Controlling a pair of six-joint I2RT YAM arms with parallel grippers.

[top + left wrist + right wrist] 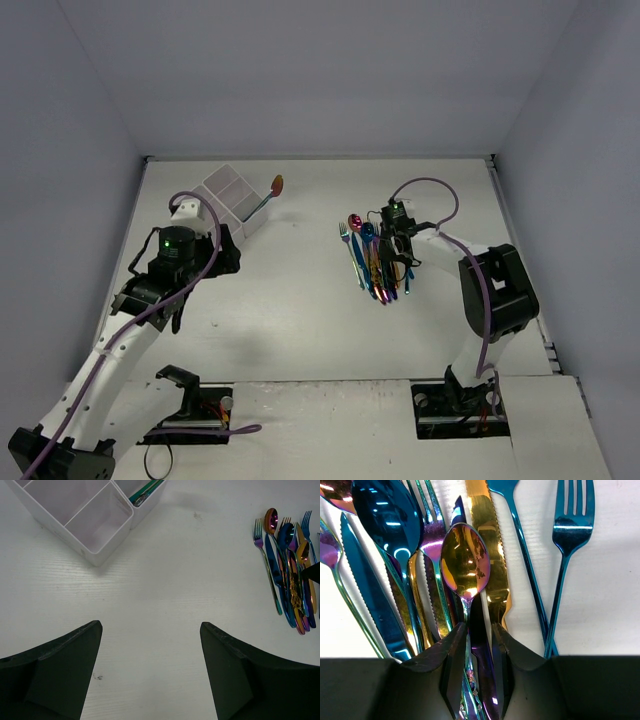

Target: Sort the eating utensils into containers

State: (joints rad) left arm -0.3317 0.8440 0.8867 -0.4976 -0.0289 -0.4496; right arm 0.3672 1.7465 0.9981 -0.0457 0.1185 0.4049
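The eating utensils [375, 262] lie in a tight pile right of centre, several iridescent forks, spoons and knives; the pile also shows in the left wrist view [290, 570]. My right gripper [397, 256] is down on the pile. In the right wrist view the right gripper [479, 632] has its jaws close together around the handle of a gold spoon [465, 560], with a purple knife handle [487, 680] also between them. The white four-compartment box [228, 195] stands at the back left and holds one spoon [272, 192]. My left gripper [150, 630] is open and empty over bare table.
The box [100, 520] lies ahead of the left gripper, with a teal handle [146, 492] in its far compartment. Grey walls close the table on three sides. A blue fork [570, 530] lies at the pile's right edge.
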